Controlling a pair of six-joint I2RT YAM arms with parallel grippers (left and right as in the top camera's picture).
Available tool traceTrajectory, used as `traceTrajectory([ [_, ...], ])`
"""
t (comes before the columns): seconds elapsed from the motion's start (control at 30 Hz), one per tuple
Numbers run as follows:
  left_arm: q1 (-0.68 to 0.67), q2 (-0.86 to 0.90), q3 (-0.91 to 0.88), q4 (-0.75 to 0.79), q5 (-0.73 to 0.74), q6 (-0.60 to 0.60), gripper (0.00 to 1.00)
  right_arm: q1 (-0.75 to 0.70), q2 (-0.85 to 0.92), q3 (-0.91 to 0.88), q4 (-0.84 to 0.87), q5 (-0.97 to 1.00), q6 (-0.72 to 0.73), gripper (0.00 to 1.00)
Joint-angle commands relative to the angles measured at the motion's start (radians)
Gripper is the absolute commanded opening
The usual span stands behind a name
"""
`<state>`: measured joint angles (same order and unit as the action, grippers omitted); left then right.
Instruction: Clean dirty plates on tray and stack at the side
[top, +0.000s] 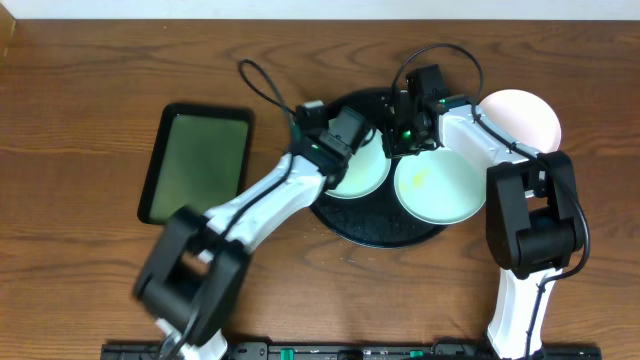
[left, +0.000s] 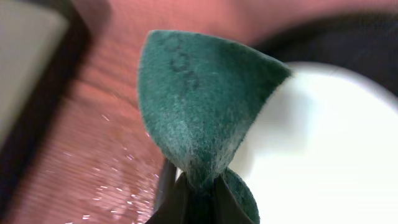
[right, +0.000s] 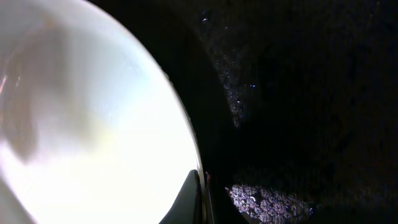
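Scourer (left: 199, 118) in left gripper (left: 198, 194) (green, folded) beside pale plate (left: 323, 155)

A dark brown wooden table (top: 80, 100) with long horizontal grain fills nearly the whole overhead view. A pale strip (top: 300, 8) runs along the top edge, possibly a wall or the floor beyond. A black rail (top: 420, 352) lines the table's near edge. The light is even, with small glints on the wood.
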<state>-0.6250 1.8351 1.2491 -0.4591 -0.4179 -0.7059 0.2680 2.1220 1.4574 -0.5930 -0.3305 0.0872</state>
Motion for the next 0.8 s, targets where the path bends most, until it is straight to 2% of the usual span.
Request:
traceTrajectory([
  [0.0,0.008,-0.158,-0.002,-0.013,-0.061,0.014,0.08,0.003,0.008,0.013,0.015,-0.022,0.016,0.01],
  [0.17,0.058,-0.282,-0.002,-0.07,0.002,0.014,0.07,0.023,-0.069,0.018,0.016,0.0,-0.064,0.01],
  [0.27,0.119,-0.307,-0.002,-0.11,0.053,0.014,0.08,0.047,-0.134,0.018,0.017,0.117,-0.073,0.01],
  [0.43,0.238,-0.306,-0.002,-0.204,0.146,0.014,0.08,0.135,-0.256,0.018,0.016,0.448,-0.168,0.01],
  [0.6,0.342,-0.306,-0.002,-0.308,0.149,0.013,0.08,0.28,-0.352,0.018,0.04,0.862,-0.312,0.01],
  [0.77,0.411,-0.306,-0.002,-0.36,0.149,0.014,0.08,0.379,-0.378,0.018,0.088,1.081,-0.448,0.01],
])
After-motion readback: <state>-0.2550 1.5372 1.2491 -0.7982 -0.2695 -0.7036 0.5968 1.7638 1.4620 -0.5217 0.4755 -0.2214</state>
